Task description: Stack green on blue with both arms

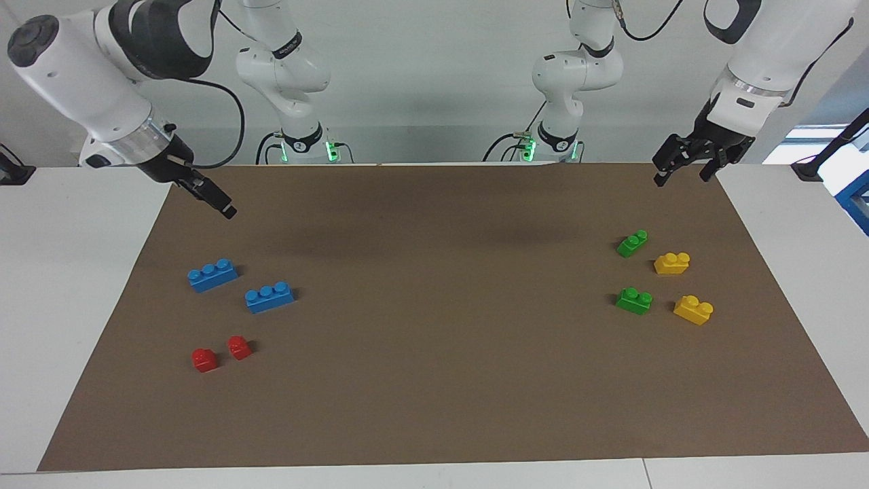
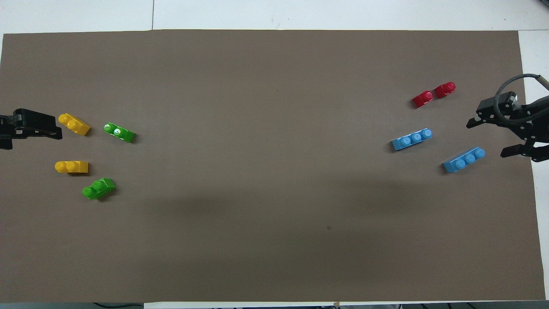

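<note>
Two green bricks lie on the brown mat at the left arm's end: one [image 1: 632,242] [image 2: 98,188] nearer the robots, one [image 1: 634,300] [image 2: 119,132] farther. Two blue bricks lie at the right arm's end: one [image 1: 212,274] [image 2: 464,159] nearer the robots, one [image 1: 269,297] [image 2: 411,138] farther. My right gripper [image 1: 227,210] [image 2: 489,138] is open and empty, raised over the mat's edge beside the nearer blue brick. My left gripper [image 1: 682,176] is open and empty, raised over the mat's edge at its own end; one of its fingers [image 2: 38,124] shows from overhead.
Two yellow bricks [image 1: 672,263] [image 1: 693,310] lie beside the green ones, toward the left arm's end. Two small red bricks [image 1: 204,360] [image 1: 239,347] lie farther from the robots than the blue ones. The brown mat [image 1: 434,380] covers most of the white table.
</note>
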### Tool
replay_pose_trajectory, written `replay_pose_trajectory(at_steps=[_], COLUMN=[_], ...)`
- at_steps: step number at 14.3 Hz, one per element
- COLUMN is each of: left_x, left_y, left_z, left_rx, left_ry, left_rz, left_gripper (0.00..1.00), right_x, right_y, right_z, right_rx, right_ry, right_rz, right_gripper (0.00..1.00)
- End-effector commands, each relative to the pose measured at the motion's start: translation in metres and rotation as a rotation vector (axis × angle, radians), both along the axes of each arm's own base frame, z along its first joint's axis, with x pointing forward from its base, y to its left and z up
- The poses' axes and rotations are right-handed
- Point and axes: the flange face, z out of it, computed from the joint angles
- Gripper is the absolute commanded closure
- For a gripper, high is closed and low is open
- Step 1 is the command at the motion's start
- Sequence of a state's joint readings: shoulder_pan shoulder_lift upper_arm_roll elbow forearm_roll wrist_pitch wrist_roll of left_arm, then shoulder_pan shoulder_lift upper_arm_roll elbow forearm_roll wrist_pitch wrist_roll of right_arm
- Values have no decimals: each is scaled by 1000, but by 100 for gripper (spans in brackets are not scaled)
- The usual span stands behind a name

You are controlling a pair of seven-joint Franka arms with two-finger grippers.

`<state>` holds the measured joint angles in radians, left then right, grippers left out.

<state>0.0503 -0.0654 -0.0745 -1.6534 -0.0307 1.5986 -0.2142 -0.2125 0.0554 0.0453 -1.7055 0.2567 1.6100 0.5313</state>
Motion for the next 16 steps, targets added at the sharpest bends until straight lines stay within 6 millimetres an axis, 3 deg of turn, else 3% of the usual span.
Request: replay_pose_trajectory(at_steps=[1,4,8,11,16], left_x=[-16,-27,-18,3,36], left_y=[1,-6,-5,-5,-1], left_z=[-18,-50,-87,-125,-189], left_rx=[-23,-40,-51,-54,-35], left_ry=[-43,-108,-88,-27,61], left_rz=[219,395,595,714,837], left_gripper=[0,0,0,0,0], right_x=[12,19,28,36,57], right_y=[-24,-32,-35,-35,-52], right_z=[-38,-66,-97,-115,-161], right_rx=[100,175,250,274,303], right_ry=[59,137,209,244,327], right_rz=[-109,-232,-296,-339,-348], right_gripper=[4,4,4,4,4])
